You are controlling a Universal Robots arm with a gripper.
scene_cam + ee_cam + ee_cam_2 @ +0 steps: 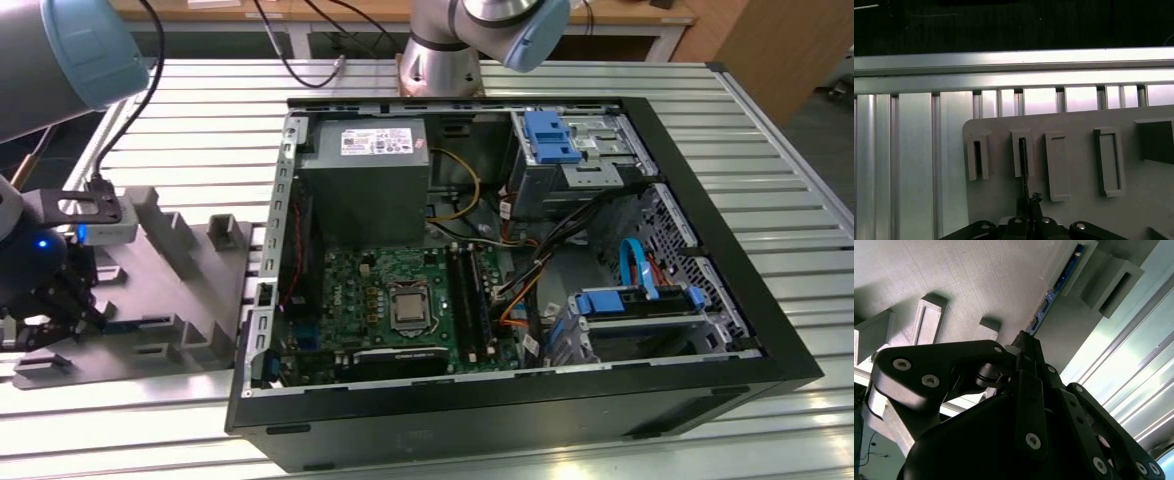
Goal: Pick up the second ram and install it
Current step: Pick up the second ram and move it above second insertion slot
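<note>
Gripper (1026,343) clamped on thin flat 2nd ram (1048,302), end in matte grey fixture (979,280)

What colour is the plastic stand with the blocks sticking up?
The stand is plain light grey, clearest in the exterior view.

**Second ram on edge in the fixture**

We see the second ram (1046,302) as a thin dark stick with blue patches. It stands on its long edge in the slotted blocks of the grey fixture (160,355), at the exterior view's left. The gripper (1024,342) clamps one end, and the far end rests in a block's slot.
</note>
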